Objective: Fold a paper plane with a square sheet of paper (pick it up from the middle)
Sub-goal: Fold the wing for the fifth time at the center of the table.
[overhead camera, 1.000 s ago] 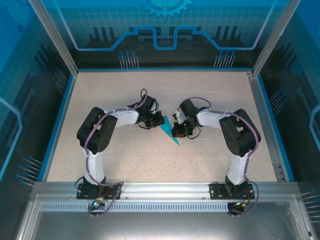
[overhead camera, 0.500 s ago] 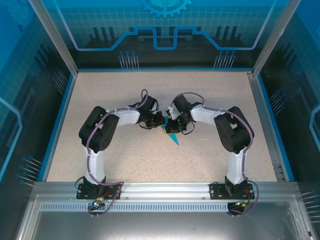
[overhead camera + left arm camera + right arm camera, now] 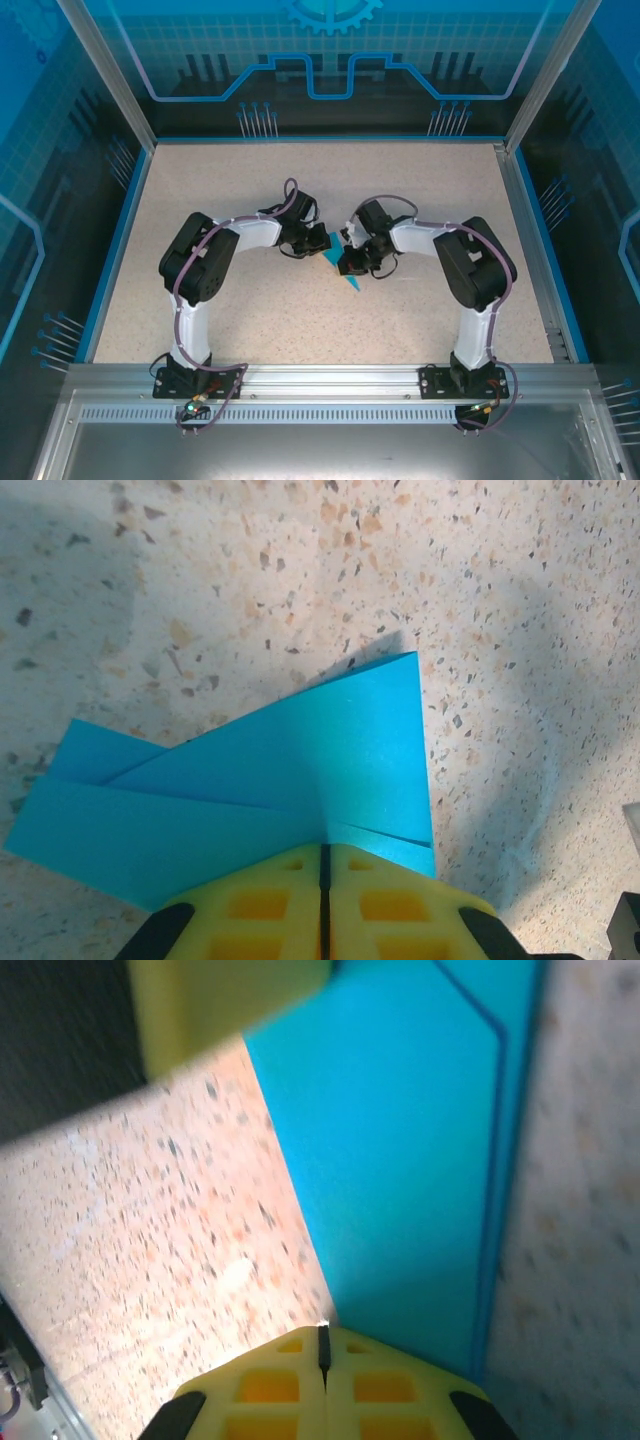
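The blue paper (image 3: 343, 268) lies on the speckled table, folded into a narrow pointed shape with its tip toward the near side. In the left wrist view its layered flaps (image 3: 300, 760) spread out ahead of my left gripper (image 3: 324, 848). That gripper is shut, its yellow tips resting on the paper where the fold lines meet. My right gripper (image 3: 322, 1330) is shut too, its tips at the left edge of the blue paper (image 3: 400, 1160). From above, the left gripper (image 3: 320, 244) sits at the paper's far end and the right gripper about halfway down the paper.
The tan table (image 3: 250, 320) has a raised blue border (image 3: 120, 240) and dark walls with blue patterns around it. A metal rail (image 3: 330, 375) carries both arm bases at the near edge. A blurred yellow finger (image 3: 220, 1010) of the left gripper is in the right wrist view.
The right gripper swung left over the paper half a second ago, then drew back right and toward the near side. The left gripper and the paper stayed in place.
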Controlling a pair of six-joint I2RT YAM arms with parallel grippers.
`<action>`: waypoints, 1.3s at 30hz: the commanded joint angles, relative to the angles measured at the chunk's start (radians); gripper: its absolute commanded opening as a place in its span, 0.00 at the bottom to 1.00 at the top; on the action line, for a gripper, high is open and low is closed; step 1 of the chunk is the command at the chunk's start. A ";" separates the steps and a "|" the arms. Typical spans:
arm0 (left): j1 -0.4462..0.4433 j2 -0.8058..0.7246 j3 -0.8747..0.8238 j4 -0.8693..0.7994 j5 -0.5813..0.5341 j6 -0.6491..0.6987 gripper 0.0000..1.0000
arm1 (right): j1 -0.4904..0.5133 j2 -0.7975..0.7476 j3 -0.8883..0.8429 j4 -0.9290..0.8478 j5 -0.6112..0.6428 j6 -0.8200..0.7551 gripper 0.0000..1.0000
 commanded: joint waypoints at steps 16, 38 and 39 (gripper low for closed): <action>-0.009 0.045 0.114 -0.175 -0.021 0.045 0.13 | -0.116 -0.286 -0.243 0.023 -0.005 0.029 0.14; -0.244 0.042 0.487 -0.730 -0.552 -0.197 0.63 | -0.168 -0.531 -0.357 0.025 0.456 0.054 0.93; -0.248 0.057 0.505 -0.745 -0.568 -0.207 0.63 | -0.169 -0.537 -0.360 0.020 0.476 0.054 0.94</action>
